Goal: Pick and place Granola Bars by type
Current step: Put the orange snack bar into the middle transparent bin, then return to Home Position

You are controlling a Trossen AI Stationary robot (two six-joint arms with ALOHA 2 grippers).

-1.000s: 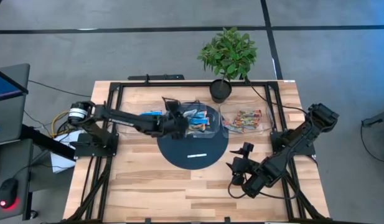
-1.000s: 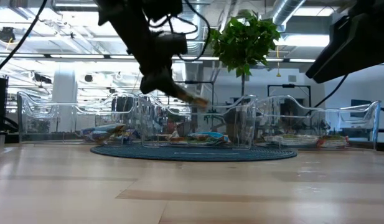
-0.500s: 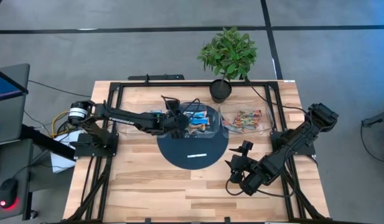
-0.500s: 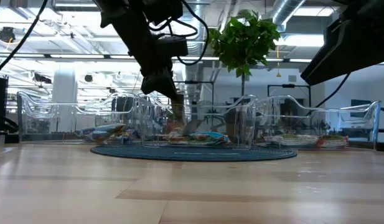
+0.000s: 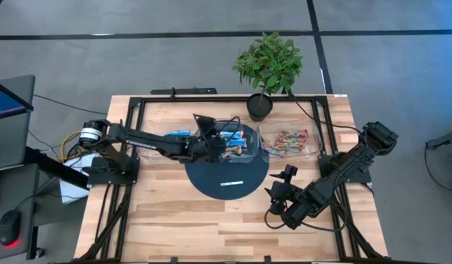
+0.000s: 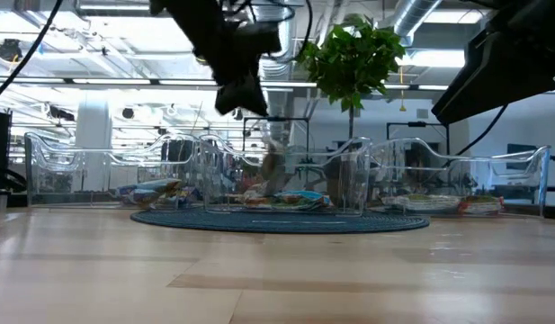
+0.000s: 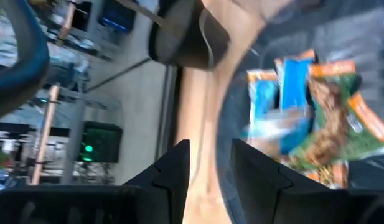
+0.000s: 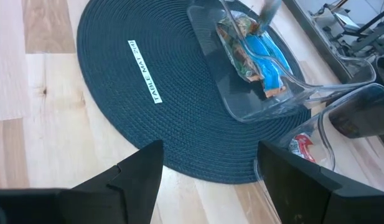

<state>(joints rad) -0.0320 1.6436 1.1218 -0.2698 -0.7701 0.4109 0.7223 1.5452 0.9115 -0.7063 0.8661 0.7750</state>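
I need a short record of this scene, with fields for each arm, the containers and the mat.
left gripper: over the middle clear tray, fingers apart, nothing between them
right gripper: waiting over the table's right front part, fingers open, empty
middle clear tray: blue and tan granola bars inside
right clear tray: tan and red bars
mat: round, dark, with a white label strip
plant: at the far edge
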